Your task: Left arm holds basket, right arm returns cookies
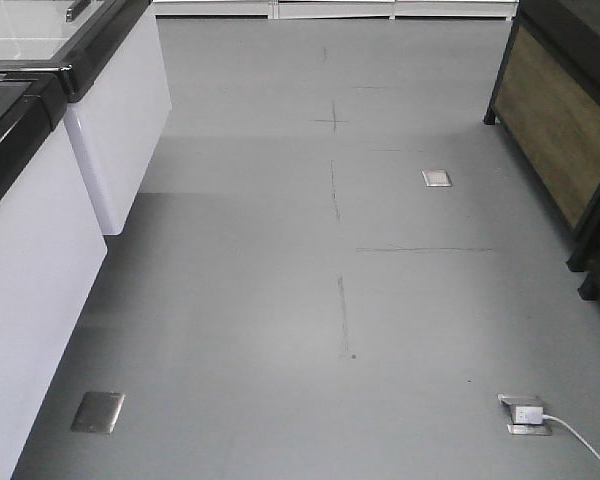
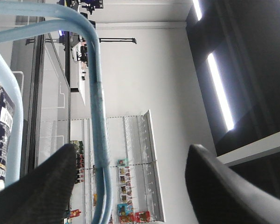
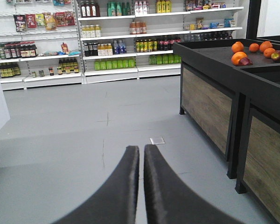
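In the left wrist view, the basket's light blue handle (image 2: pixel 95 93) runs up between the fingers of my left gripper (image 2: pixel 133 148), close to the left finger (image 2: pixel 46 186). The jaws stand wide apart and do not clamp it. A second blue handle (image 2: pixel 16 107) curves at the left edge. Beside it shows the dark navy cookies box (image 2: pixel 0 140), cut off by the frame. The basket's body is out of view. My right gripper (image 3: pixel 141 147) points over the grey floor, its fingers almost touching with nothing between them. Neither arm appears in the front view.
White freezer cabinets (image 1: pixel 40 250) line the left. A black, wood-panelled display stand (image 1: pixel 560 120) stands on the right, holding oranges (image 3: pixel 238 51). Stocked shelves (image 3: pixel 112 42) fill the far wall. A floor socket with a white cable (image 1: pixel 525 412) sits at the near right.
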Available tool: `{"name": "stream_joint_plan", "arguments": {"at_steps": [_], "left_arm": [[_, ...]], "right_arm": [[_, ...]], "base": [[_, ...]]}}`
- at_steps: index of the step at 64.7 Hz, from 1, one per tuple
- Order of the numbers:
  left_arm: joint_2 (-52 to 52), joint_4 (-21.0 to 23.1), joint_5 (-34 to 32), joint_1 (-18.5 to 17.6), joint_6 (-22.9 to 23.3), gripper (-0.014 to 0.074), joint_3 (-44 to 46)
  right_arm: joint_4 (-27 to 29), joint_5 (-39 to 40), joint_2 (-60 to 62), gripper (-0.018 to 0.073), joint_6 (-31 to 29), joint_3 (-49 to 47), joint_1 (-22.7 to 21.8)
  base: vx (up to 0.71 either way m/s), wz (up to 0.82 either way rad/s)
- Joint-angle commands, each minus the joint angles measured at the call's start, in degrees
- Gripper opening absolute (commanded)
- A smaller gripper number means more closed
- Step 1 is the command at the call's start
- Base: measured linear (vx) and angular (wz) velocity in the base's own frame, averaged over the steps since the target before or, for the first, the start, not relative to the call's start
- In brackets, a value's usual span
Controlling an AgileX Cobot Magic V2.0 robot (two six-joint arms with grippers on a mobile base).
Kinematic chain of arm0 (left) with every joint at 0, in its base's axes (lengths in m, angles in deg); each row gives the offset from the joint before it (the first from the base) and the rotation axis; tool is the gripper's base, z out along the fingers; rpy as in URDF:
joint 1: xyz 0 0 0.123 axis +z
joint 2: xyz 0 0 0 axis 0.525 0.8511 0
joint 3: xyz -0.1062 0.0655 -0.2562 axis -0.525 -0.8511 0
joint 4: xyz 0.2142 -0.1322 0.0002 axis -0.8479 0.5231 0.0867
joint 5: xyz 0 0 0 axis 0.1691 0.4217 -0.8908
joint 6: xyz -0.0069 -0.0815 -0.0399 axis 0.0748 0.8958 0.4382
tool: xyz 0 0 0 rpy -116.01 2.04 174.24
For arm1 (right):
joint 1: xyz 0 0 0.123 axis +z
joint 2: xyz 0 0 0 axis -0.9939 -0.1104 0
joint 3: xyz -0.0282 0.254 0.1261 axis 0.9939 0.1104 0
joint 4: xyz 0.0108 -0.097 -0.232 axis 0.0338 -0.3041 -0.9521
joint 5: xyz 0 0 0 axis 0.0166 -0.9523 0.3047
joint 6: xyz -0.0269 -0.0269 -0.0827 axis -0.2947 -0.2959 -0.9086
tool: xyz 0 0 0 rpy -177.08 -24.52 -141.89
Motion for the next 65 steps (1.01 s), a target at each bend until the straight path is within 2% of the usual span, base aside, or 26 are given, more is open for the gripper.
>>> {"name": "stream_joint_plan", "arguments": {"at_steps": [1, 39, 65], "left_arm": [[0.3, 0.0, -3.1, 0.0, 0.2, 0.0472, 3.1], [4.9, 0.9, -3.2, 0.0, 0.2, 0.0465, 5.1], [6.9, 0.9, -2.8, -0.6, 0.1, 0.0337, 8.7]], "right_arm": [[-0.3, 3.9, 0.3, -0.0006, -0.4, 1.1, -0.3], [-0.3, 3.9, 0.3, -0.0006, -0.4, 1.1, -0.3], [-0.3, 3.9, 0.3, -0.0006, -0.4, 1.1, -0.3]], "base": [[0.00, 0.00], [0.00, 0.00], [0.00, 0.00]]}}
